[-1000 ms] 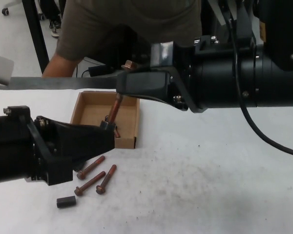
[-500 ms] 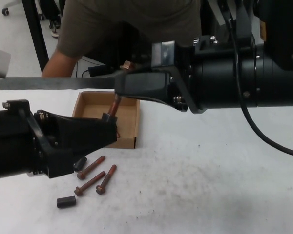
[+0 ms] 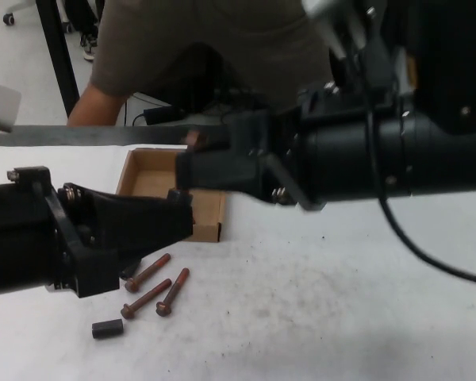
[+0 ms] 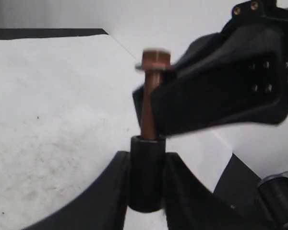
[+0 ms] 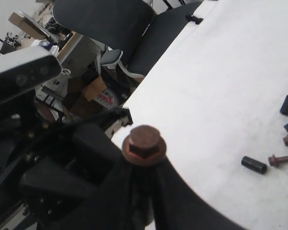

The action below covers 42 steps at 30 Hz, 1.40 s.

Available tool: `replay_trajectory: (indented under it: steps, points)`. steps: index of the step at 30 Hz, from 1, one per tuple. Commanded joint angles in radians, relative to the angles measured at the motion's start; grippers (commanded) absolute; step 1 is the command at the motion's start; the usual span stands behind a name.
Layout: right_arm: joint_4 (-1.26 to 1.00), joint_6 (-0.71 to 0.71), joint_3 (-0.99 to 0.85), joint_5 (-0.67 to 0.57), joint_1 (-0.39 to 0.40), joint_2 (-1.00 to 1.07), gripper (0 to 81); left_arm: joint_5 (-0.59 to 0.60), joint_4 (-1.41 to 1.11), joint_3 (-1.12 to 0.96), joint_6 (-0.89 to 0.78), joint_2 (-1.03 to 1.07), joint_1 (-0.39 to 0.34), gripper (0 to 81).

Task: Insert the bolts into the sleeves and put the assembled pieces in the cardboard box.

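White bench (image 3: 341,302) scuffed; left tool (image 4: 146,165) clamps sleeve (image 4: 146,184), right tool (image 5: 143,179) grips bolt (image 5: 144,144); chair (image 5: 105,24) beyond.

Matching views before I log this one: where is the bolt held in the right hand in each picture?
High view: the bolt is a copper smudge at the tip of the right hand, beyond the cardboard box.
Left wrist view: it stands with its tip at the mouth of the sleeve in the left hand.
Right wrist view: its hexagonal head faces the camera.
Shared landmark: the right hand clamped on its shank.
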Motion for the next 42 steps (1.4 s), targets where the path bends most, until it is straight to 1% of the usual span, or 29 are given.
replay_trajectory:
  steps: [1,9,10,11,13,14,16,17,20,26,31,37,40,42]
  points:
    - [0.007,-0.009,-0.003,-0.068,0.033,-0.008,0.2,-0.045,-0.029,-0.010,-0.005,-0.008,0.001,0.8]
    - [0.011,-0.009,-0.003,-0.068,0.035,-0.008,0.1,-0.050,-0.029,-0.010,-0.002,-0.008,0.001,0.8]
    - [0.011,-0.009,-0.003,-0.068,0.035,-0.008,0.5,-0.050,-0.029,-0.010,-0.002,-0.008,0.001,0.8]
    - [0.011,-0.009,-0.003,-0.068,0.035,-0.008,3.3,-0.050,-0.029,-0.010,-0.002,-0.008,0.001,0.8]
    - [0.011,-0.033,-0.003,-0.068,0.035,-0.008,14.7,-0.050,-0.029,-0.010,0.002,-0.008,0.001,0.8]
    - [0.011,-0.029,-0.003,-0.064,0.035,-0.008,26.3,-0.050,-0.029,-0.010,0.008,-0.008,0.001,0.8]
    - [0.011,-0.004,-0.006,-0.040,0.035,-0.008,43.7,-0.050,-0.029,-0.010,0.020,-0.008,0.001,0.8]
    - [0.011,0.009,-0.008,-0.018,0.035,-0.008,47.6,-0.050,-0.029,-0.010,0.024,-0.008,0.001,0.8]
    - [0.011,0.006,-0.016,-0.014,0.031,-0.008,43.5,-0.050,-0.029,-0.010,0.024,-0.008,0.001,0.8]
    - [0.016,-0.011,-0.027,-0.014,0.030,-0.008,43.5,-0.089,-0.045,-0.010,0.024,-0.008,0.001,0.8]
    - [0.082,-0.059,-0.027,-0.012,0.030,-0.008,43.5,-0.088,-0.076,-0.010,0.024,-0.008,0.001,0.8]
    - [0.086,-0.061,-0.027,-0.008,0.015,-0.016,43.5,-0.088,-0.074,-0.010,0.024,-0.008,0.001,0.8]
    - [0.098,-0.061,-0.027,-0.008,-0.012,-0.039,43.5,-0.129,-0.074,-0.010,0.034,-0.008,0.001,0.8]
    - [0.114,-0.086,-0.027,-0.008,-0.037,-0.066,43.5,-0.192,-0.074,-0.010,0.064,-0.001,0.001,0.8]
